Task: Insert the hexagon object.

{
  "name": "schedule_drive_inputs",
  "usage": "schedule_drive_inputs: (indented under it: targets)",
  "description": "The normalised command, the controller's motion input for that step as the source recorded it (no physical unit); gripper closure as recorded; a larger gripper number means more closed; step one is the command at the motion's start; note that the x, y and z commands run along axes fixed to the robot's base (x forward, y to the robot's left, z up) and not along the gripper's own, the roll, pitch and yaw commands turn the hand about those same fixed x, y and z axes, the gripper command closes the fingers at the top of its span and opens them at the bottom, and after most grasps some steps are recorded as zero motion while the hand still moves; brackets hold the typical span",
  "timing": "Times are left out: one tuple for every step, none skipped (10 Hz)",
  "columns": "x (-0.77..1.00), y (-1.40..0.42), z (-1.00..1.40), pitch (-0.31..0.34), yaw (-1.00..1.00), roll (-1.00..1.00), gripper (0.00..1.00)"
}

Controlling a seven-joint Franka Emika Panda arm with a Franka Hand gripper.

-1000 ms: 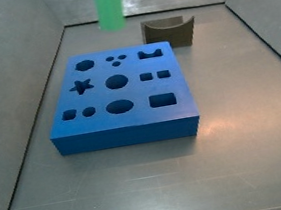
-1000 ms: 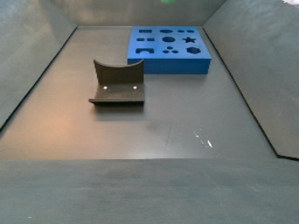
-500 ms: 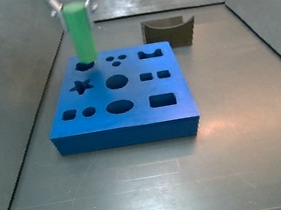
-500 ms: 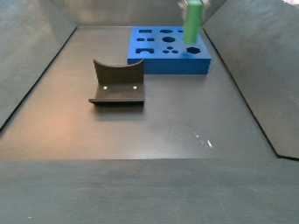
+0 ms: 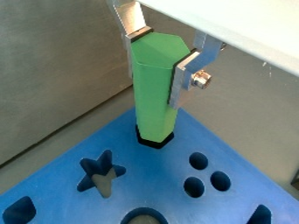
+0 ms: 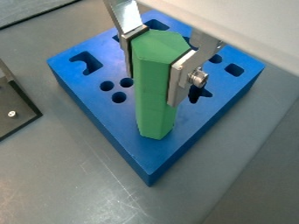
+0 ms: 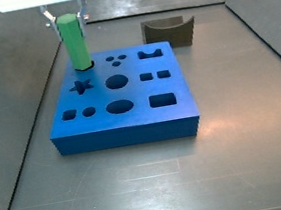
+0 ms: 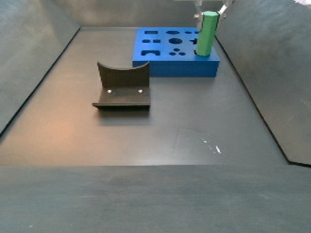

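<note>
Gripper clamps the upper end of the hexagon object between its fingers, peg upright, long axis vertical, foot entering a corner hole of the blue block.

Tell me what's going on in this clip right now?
The Panda's gripper is clamped on the bright green hexagon object, holding it upright over a corner of the blue block. In a wrist view the peg's lower end sits in a hole near that corner, with most of its length above the block, so it is not yet fully in. The dark fixture stands apart on the floor, untouched.
</note>
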Motion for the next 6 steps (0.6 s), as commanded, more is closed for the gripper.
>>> schedule_drive_inputs:
  targets:
    - [0.18,0.00,-0.33,-0.037,-0.08,-0.14,1.00]
    - [0.11,0.00,-0.39,-0.060,-0.19,-0.19,1.00]
    - [0.04,0.00,-0.50,-0.114,-0.22,-0.21,1.00]
    - [0.00,-0.02,-0.54,-0.167,-0.18,-0.26,1.00]
    - [0.00,-0.07,-0.55,-0.169,-0.11,-0.25,1.00]
    - [0.00,-0.10,-0.52,-0.163,0.00,-0.25,1.00]
